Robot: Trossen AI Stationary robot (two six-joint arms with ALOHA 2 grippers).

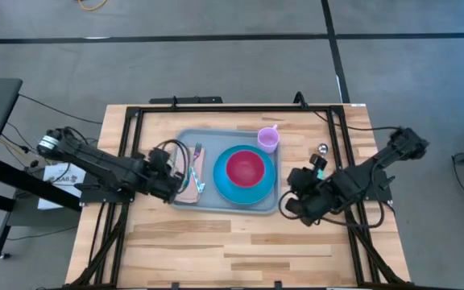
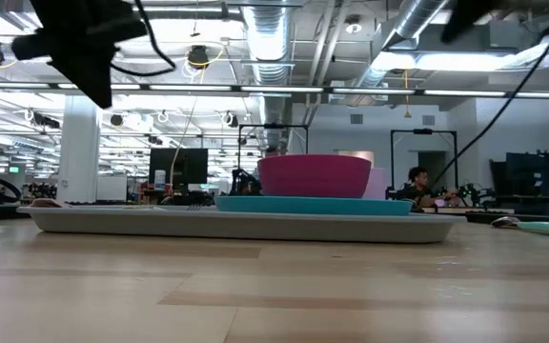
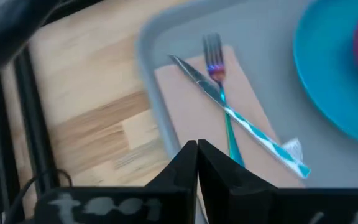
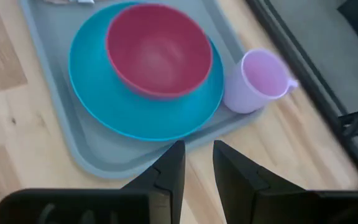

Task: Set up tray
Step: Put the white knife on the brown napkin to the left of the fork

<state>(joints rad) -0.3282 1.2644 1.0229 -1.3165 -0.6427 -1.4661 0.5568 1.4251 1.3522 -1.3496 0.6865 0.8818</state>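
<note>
The pale grey-blue tray (image 1: 184, 141) lies flat on the table's middle. On it rests a blue plate (image 1: 224, 187) with a red bowl (image 1: 245, 167) inside. A lilac cup (image 4: 260, 78) stands at its far right corner. A pinkish napkin (image 3: 191, 106) lies on the tray's left part, with a fork (image 3: 213, 53) and a knife (image 3: 253, 130) crossed on it. My left gripper (image 3: 197, 149) is shut and hovers over the napkin's near end, raised in the low view (image 2: 93, 76). My right gripper (image 4: 197, 155) is open above the table, just off the tray's right near rim (image 4: 123, 163).
A spoon with a teal handle (image 1: 321, 157) lies on the bare wood right of the tray, also seen in the low view (image 2: 537, 227). Black frame rails (image 1: 127, 153) run along the table's left, far and right sides. Bare wood stretches along the near side (image 1: 232, 250).
</note>
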